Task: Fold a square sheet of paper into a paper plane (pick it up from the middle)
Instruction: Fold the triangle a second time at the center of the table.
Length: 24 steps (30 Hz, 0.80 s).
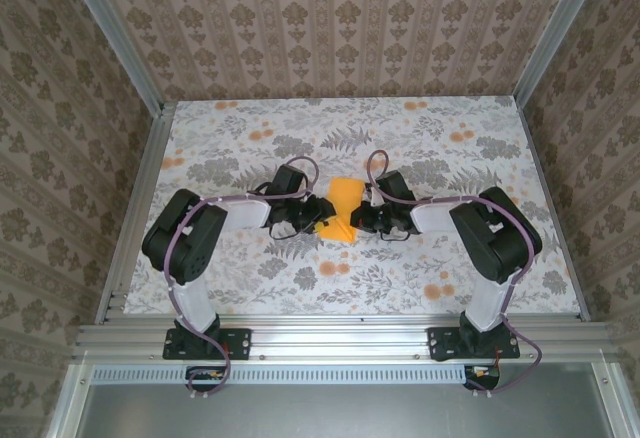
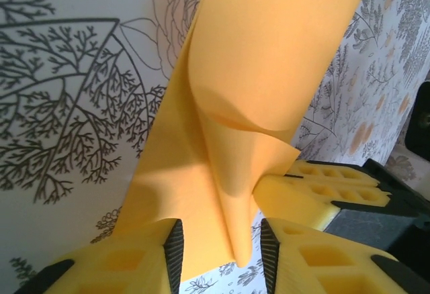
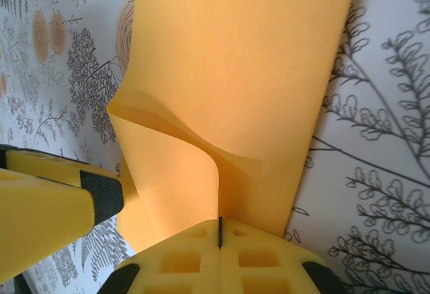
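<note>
1. Square sheet of paper [image 1: 343, 198] sits over the middle of the bench [image 1: 450, 158]. It is folded into a broad strip, and its long axis runs from the bench's near edge toward its far edge.
2. Right fingers [image 3: 216, 240], just right of the bench's centre, are closed tight on a pleat of that strip. The paper curls away from the pinch.
3. Left fingers [image 1: 310, 218], just left of the bench's centre, stand partly open and straddle a loose fold of the same strip. One pad touches paper, but printed bench shows through a gap beside the other, so they grip nothing.
4. Both arms look equally near. The coming move likely turns on the left fingers closing across the fold lying straight between them, opposite the right pinch.
5. The bench is flat, with a grey leaf print and small orange blooms. Patterned walls rise at its far, left and right edges, well apart from the centre.
</note>
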Each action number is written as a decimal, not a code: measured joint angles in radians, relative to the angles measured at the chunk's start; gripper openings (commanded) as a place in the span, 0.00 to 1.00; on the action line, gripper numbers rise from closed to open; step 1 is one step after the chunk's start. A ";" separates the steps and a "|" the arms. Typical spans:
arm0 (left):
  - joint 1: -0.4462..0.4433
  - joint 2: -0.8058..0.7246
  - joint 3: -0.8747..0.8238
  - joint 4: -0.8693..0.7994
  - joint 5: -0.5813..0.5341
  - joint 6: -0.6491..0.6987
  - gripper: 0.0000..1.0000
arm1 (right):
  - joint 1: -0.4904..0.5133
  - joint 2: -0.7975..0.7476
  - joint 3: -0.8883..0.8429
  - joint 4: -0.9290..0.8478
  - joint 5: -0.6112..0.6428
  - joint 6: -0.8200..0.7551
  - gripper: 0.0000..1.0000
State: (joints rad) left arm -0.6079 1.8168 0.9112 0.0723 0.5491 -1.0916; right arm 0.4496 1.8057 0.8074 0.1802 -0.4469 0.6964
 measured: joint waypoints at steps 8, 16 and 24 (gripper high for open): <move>-0.001 0.004 0.000 -0.067 -0.008 0.045 0.26 | 0.000 -0.011 0.000 -0.022 0.030 -0.017 0.03; -0.007 0.017 0.021 -0.110 -0.012 0.081 0.25 | 0.000 -0.019 0.001 -0.035 0.053 -0.021 0.04; -0.013 0.023 0.044 -0.151 -0.022 0.111 0.25 | -0.001 -0.031 0.001 -0.052 0.084 -0.021 0.04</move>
State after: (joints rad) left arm -0.6205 1.8393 0.9550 -0.0788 0.5274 -0.9810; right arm 0.4488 1.7752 0.8085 0.1280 -0.3626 0.6754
